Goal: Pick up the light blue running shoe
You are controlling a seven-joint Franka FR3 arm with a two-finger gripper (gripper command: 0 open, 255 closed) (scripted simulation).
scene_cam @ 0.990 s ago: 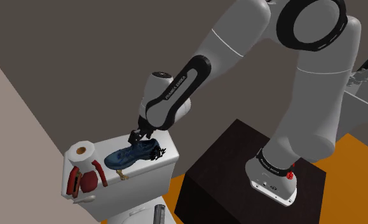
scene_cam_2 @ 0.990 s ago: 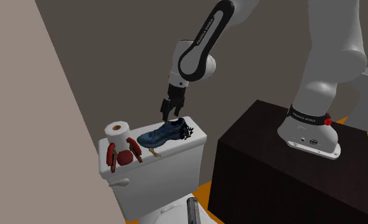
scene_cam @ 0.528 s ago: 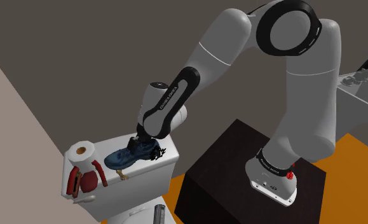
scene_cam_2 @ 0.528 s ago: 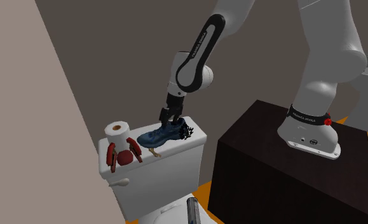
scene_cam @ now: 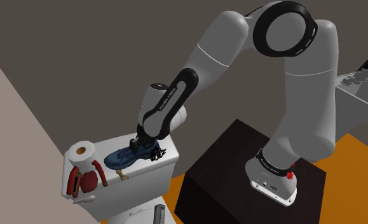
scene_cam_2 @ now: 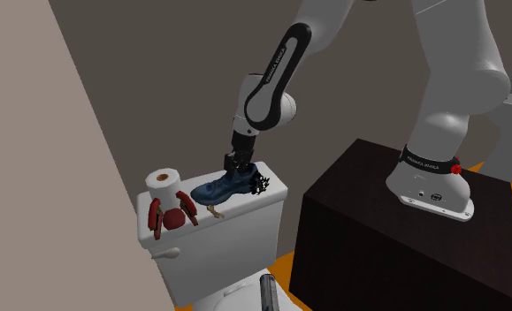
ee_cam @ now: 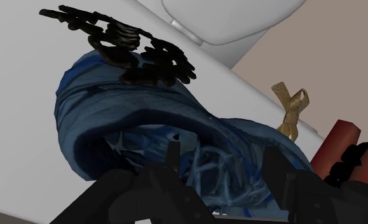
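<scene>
A dark blue running shoe (scene_cam: 126, 156) (scene_cam_2: 220, 187) lies on the white toilet tank lid (scene_cam: 112, 142) (scene_cam_2: 277, 189). My black gripper (scene_cam: 136, 144) (scene_cam_2: 236, 165) has come down from above onto the shoe's heel end. In the wrist view the gripper (ee_cam: 220, 168) is shut on the shoe (ee_cam: 144, 127), with the blue upper clasped between the two fingers. The shoe still rests on the lid.
A black spiky object (scene_cam: 158, 153) (ee_cam: 131, 48) lies just behind the heel. A toilet roll (scene_cam: 81, 153) and a red object (scene_cam: 84, 180) sit past the toe, and a small gold piece (ee_cam: 292, 108) lies beside the shoe at the lid's front edge. A beige wall (scene_cam: 11, 140) stands close by; the dark stand (scene_cam: 233, 165) is at the shoulder view's right.
The gripper dropped from just above the shoe down onto its heel end, and its fingers went from open to shut on the shoe. The shoe has not moved.
</scene>
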